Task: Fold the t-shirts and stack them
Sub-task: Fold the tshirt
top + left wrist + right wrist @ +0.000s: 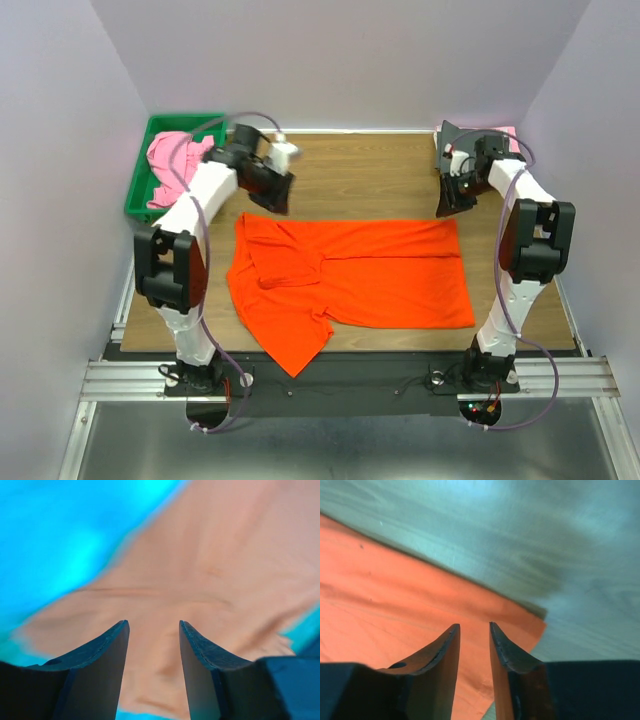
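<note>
A bright orange t-shirt lies flat across the middle of the table, one sleeve folded inward and its lower left corner hanging over the near edge. My left gripper hovers over the shirt's far left corner, jaws open, nothing between them; the left wrist view shows the gripper above pale-looking cloth. My right gripper hangs just above the far right corner, its jaws a little apart and holding nothing. In the right wrist view this gripper is over the orange shirt's corner.
A green tray at the back left holds a pink t-shirt. Dark grey cloth and a bit of pink cloth sit at the back right corner. Bare wooden table shows beyond the orange shirt.
</note>
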Controlling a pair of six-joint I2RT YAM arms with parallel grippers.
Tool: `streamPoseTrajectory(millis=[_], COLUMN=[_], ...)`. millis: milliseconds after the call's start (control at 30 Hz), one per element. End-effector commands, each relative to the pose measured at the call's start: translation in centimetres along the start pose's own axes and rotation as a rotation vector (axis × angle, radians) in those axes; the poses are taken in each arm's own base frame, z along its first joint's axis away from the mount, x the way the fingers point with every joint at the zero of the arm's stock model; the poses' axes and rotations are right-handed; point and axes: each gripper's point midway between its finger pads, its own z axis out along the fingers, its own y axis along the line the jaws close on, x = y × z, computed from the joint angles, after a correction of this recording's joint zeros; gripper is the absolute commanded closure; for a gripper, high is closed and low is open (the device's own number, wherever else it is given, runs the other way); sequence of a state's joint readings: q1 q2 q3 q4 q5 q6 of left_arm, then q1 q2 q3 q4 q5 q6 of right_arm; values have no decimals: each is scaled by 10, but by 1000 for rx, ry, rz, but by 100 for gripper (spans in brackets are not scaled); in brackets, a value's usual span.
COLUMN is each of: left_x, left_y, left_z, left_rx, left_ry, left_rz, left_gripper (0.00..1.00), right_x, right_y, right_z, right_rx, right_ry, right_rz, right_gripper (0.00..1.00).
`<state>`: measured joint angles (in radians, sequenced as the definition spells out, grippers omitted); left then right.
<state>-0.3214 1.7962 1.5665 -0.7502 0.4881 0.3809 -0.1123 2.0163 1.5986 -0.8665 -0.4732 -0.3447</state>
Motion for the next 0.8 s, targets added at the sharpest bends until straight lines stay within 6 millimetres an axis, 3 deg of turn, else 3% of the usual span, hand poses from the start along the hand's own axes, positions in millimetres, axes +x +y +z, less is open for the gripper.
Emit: streamPoseTrajectory(millis=[0,67,133,267,533,767], left_x=[-9,-2,2,16,49,67], left_y=[83,126,152,180,178,179], left_z=[-38,-40,-37,-41,-12,-1], left_rx=[-167,-243,-266,-273,-244,-250], left_ry=[-73,-61,-54,-68,-8,27], left_rz=[-89,-156,-203,-309,-379,-371], left_gripper=[44,43,42,39,38,41], right_x=[-38,-44,-45,-41,-19,2], right_y=[-9,-15,-19,-29,-42,-43], right_z=[-15,-14,-12,-4,20,26], right_rx=[59,78,93,120,130,129], right_ry=[-89,-92,-89,-61,9,60], right_rz=[-47,-46,-45,-49,-34,-46], right_gripper=[62,59,57,55,53,53])
